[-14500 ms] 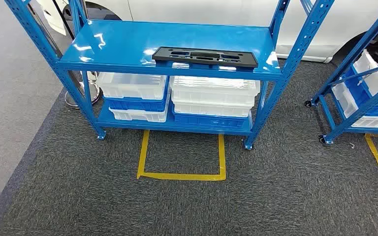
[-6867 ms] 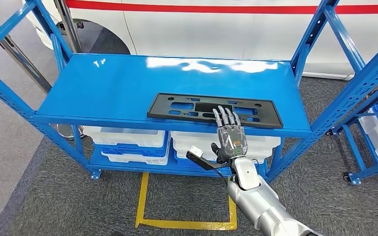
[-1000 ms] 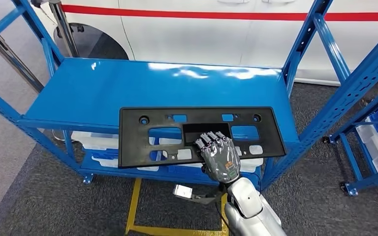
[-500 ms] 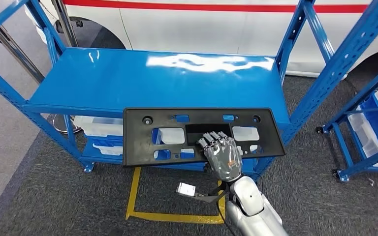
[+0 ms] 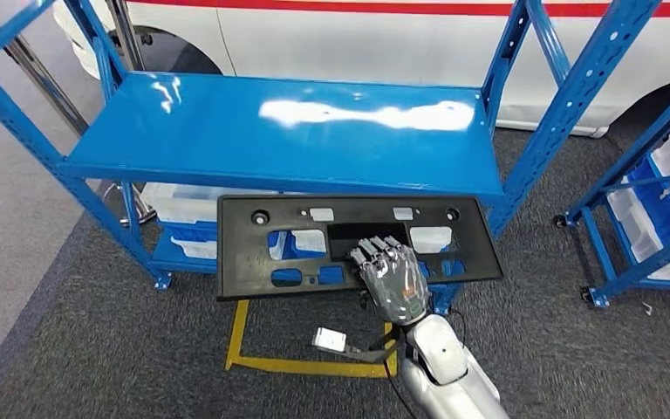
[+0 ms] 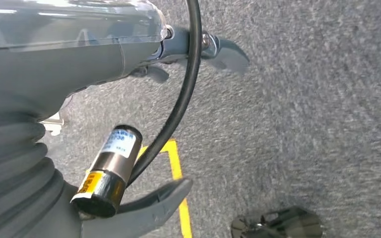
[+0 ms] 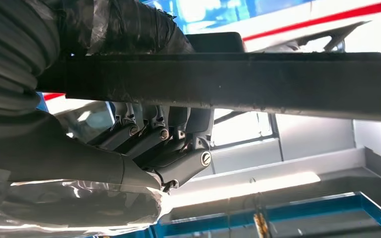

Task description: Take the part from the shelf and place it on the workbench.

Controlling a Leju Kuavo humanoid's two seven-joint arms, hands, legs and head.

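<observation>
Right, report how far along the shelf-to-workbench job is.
Done: the black part is off the blue shelf, whose top is bare.
In hand: the right hand grips the part at its near edge, level in front of the shelf.
Left: carrying it to the workbench and setting it down.

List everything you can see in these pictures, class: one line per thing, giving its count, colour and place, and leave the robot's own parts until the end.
Part: one, black, flat panel with cut-outs, held clear of the shelf, in front of its top board.
Shelf: one, blue, ahead of the robot, top board bare.
Bins: several, white and blue, on the shelf's lower level; count unclear.
Second rack: one, blue, at right, holding white bins.
Vehicle: one, white with a red stripe, behind the shelf.
Tape outlines: two, yellow, on the grey carpet.
Right hand: one, grey, grips the part's near edge.
Left hand: one, grey, hanging over the carpet.
</observation>
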